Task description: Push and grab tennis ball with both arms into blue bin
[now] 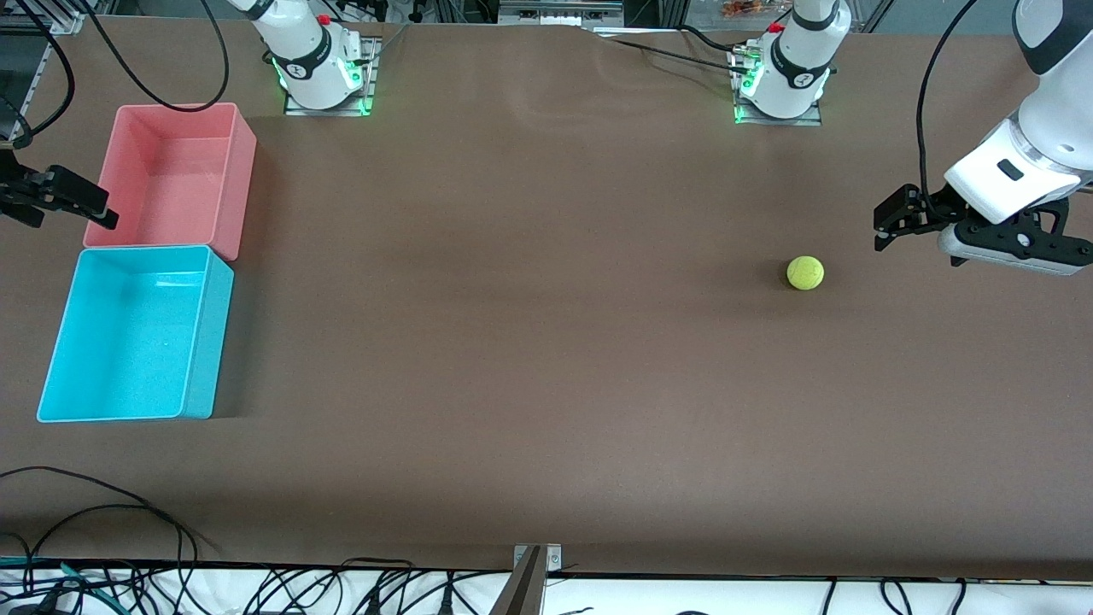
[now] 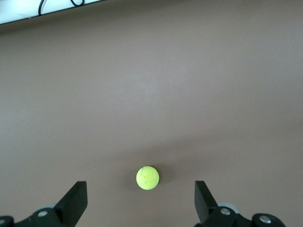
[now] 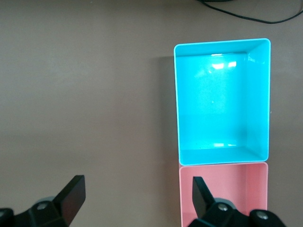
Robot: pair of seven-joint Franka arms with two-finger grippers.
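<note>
The tennis ball (image 1: 804,272) lies on the brown table toward the left arm's end. My left gripper (image 1: 892,220) hangs open and empty high above the table beside the ball, at the side toward the table's end. In the left wrist view the ball (image 2: 147,177) sits just ahead of the gap of the open left gripper (image 2: 140,196), touching neither finger. The blue bin (image 1: 209,342) stands empty at the right arm's end. My right gripper (image 1: 60,203) is open and empty, over the outer edge of the pink bin. The right wrist view shows the open right gripper (image 3: 137,194) and the blue bin (image 3: 258,104).
A pink bin (image 1: 243,171) stands empty against the blue bin, farther from the front camera; it also shows in the right wrist view (image 3: 227,189). Black cables (image 1: 102,512) lie along the table's near edge. A wide stretch of bare table separates the ball from the bins.
</note>
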